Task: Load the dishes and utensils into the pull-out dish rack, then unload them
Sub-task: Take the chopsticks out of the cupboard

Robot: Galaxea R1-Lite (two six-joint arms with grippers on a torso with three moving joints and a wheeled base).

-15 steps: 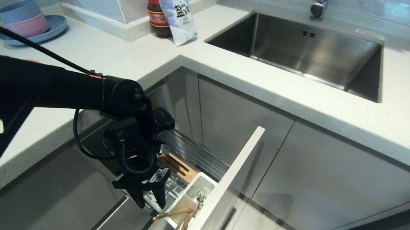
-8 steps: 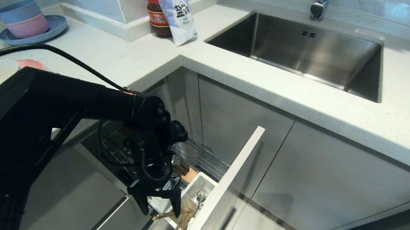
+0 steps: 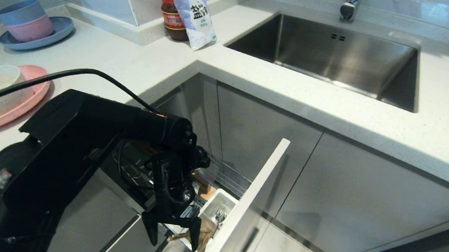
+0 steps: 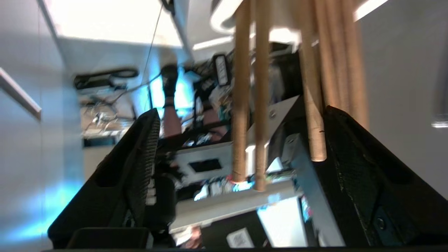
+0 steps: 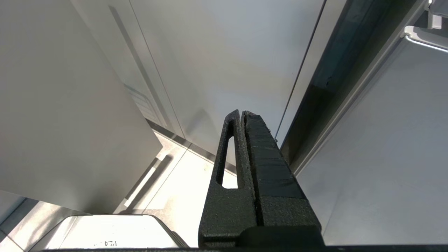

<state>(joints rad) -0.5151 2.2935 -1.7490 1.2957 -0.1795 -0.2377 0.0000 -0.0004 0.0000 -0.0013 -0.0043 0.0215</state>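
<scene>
Head view shows the left claw (image 3: 172, 233) spread wide around the chopsticks (image 3: 196, 240) leaning from the pull-out dish rack's (image 3: 225, 177) cutlery cup (image 3: 211, 209); unloading likely needs closing next.

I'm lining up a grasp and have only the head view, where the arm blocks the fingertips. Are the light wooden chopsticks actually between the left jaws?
Observer: Yes. The left wrist view shows the light wooden chopsticks hanging inside the left gripper, its jaws wide open, with a clear gap on one side.
Operator: And the right gripper? I can't see it at all.
Observer: The right gripper shows in its own wrist view, jaws shut on nothing, beside the plain grey cabinet fronts.
</scene>
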